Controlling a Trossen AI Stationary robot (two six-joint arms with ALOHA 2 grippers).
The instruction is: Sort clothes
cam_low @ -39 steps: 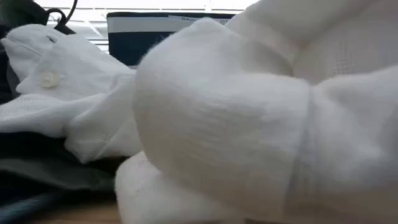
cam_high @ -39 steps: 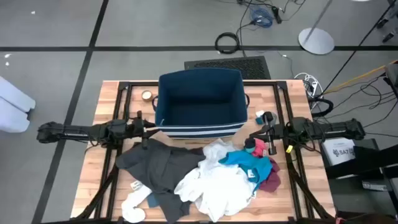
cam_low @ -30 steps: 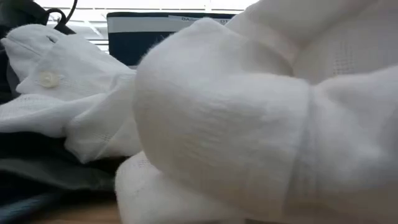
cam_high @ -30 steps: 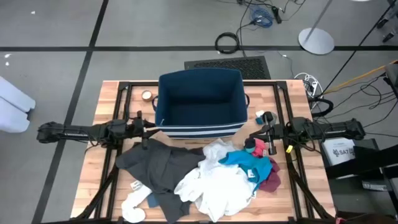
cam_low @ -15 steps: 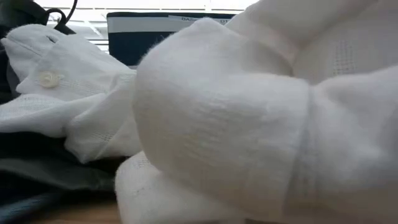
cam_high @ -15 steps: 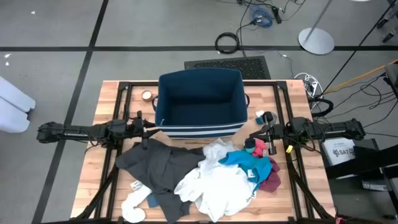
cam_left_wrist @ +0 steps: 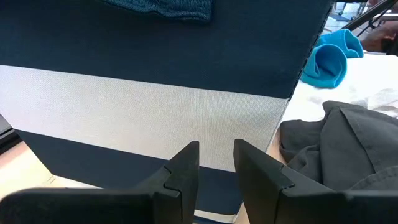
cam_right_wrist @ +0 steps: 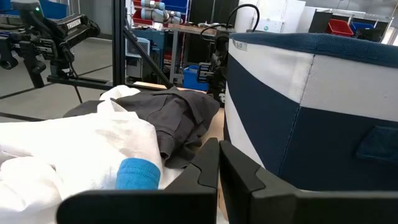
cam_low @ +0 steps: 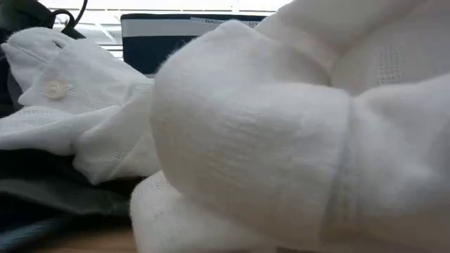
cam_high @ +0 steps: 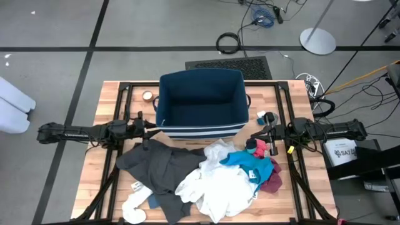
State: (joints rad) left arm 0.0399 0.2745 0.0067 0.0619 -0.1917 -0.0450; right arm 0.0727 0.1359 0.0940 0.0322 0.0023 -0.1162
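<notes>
Clothes lying heaped on the worktop nearest the front edge, left claw hovering slightly parted, right claw waiting nearly closed, navy bin sitting behind.

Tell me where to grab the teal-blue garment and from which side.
Grip the raised teal fold at the teal-blue garment's upper left, coming straight down with the right gripper, the nearer one. That fold lies atop the white garment, so it probably lifts free alone; the edge by the maroon piece risks pinching both.
</notes>
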